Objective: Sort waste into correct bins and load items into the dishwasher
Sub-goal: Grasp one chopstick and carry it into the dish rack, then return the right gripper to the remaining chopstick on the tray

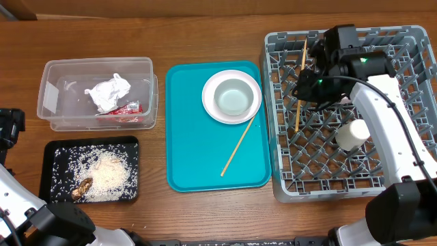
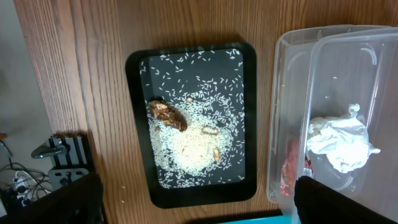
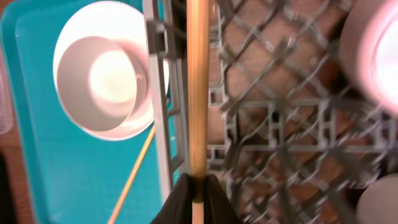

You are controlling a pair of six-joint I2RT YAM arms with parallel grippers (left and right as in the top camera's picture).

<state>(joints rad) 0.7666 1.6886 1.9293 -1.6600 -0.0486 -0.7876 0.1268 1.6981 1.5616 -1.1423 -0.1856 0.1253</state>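
Observation:
My right gripper (image 1: 304,80) is shut on a wooden chopstick (image 1: 299,96) and holds it over the left part of the grey dishwasher rack (image 1: 410,41); the wrist view shows the chopstick (image 3: 198,87) pinched between the fingers (image 3: 198,190). A second chopstick (image 1: 239,147) lies on the teal tray (image 1: 188,137) beside a white bowl on a plate (image 1: 232,96). A white cup (image 1: 352,134) lies in the rack. My left gripper (image 2: 193,205) is open above the table edge near the black tray of rice (image 2: 193,118).
A clear plastic bin (image 1: 51,102) holds crumpled white paper (image 1: 108,92) and a red wrapper (image 1: 126,109). The black tray (image 1: 51,171) holds rice and brown food scraps (image 1: 83,186). The rack's grid dividers stand below the held chopstick.

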